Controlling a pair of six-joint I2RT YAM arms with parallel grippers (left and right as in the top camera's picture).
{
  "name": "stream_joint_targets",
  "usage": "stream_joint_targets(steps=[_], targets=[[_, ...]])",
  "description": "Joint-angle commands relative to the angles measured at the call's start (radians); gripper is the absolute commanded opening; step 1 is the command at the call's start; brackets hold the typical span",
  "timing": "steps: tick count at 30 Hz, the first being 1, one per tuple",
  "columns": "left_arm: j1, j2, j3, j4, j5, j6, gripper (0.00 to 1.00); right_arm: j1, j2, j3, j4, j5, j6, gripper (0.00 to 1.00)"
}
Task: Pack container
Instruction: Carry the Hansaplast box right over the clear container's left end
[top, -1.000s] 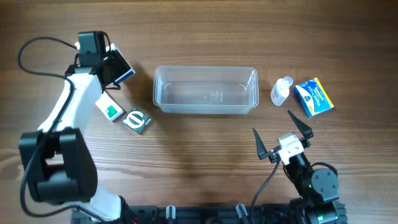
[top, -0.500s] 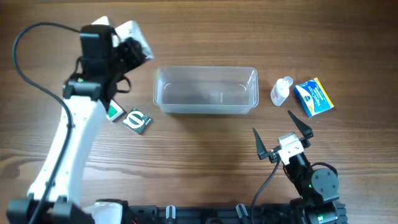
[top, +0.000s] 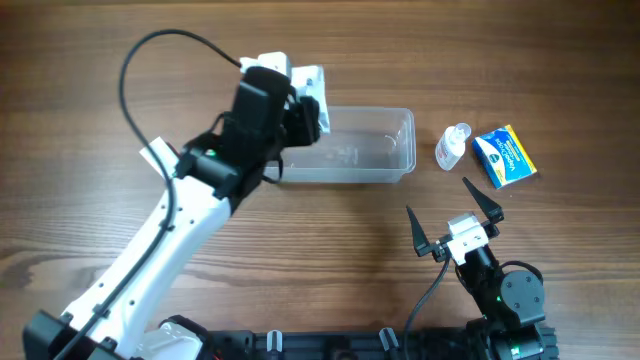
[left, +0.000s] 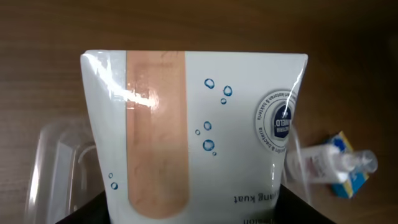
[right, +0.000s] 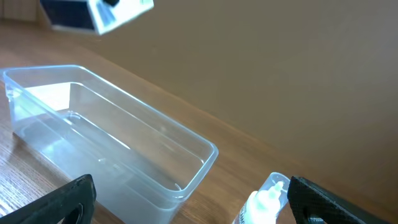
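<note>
- Hovering over the far left corner of the clear, shallow plastic rectangular tub (top: 350, 176), the left gripper (top: 305, 105) clamps a white box printed with a tan plaster strip and blue droplets (left: 196, 124).
- The right wrist view shows this box in the air above the tub's rim, not touching it.
- The tub rests on the brown wooden table (top: 330, 260) at far centre, with its long edges running left to right. The left arm covers its left end, while its right half lies open from above.
- Right of the tub's right edge, apart from it, is a small white bottle with a clear cap (top: 452, 146), just beside a blue-and-yellow cardboard box (top: 505, 156).
- The right gripper (top: 437, 197) sits near right with its jaws spread wide and nothing between them, well apart from the tub. A bare stretch of wood lies between it and the tub's near edge.
</note>
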Motion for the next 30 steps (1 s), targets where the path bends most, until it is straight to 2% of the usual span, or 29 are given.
stream_joint_targets(steps=[1,6,13,22,30], targets=[[-0.039,0.047,-0.001,-0.019,-0.072,0.054,0.62,-0.005,-0.008,-0.002,0.006,-0.019,-0.005,1.0],[-0.039,0.107,-0.001,-0.029,-0.083,0.054,0.58,-0.005,-0.008,-0.002,0.006,-0.019,-0.005,1.0],[-0.039,0.161,-0.001,-0.043,-0.13,0.054,0.63,-0.005,-0.008,-0.002,0.006,-0.019,-0.004,1.0],[-0.039,0.205,-0.001,-0.074,-0.226,0.053,0.63,-0.005,-0.008,-0.002,0.006,-0.019,-0.004,1.0],[-0.006,0.243,-0.001,-0.098,-0.226,0.053,0.64,-0.005,-0.008,-0.002,0.006,-0.019,-0.005,1.0]])
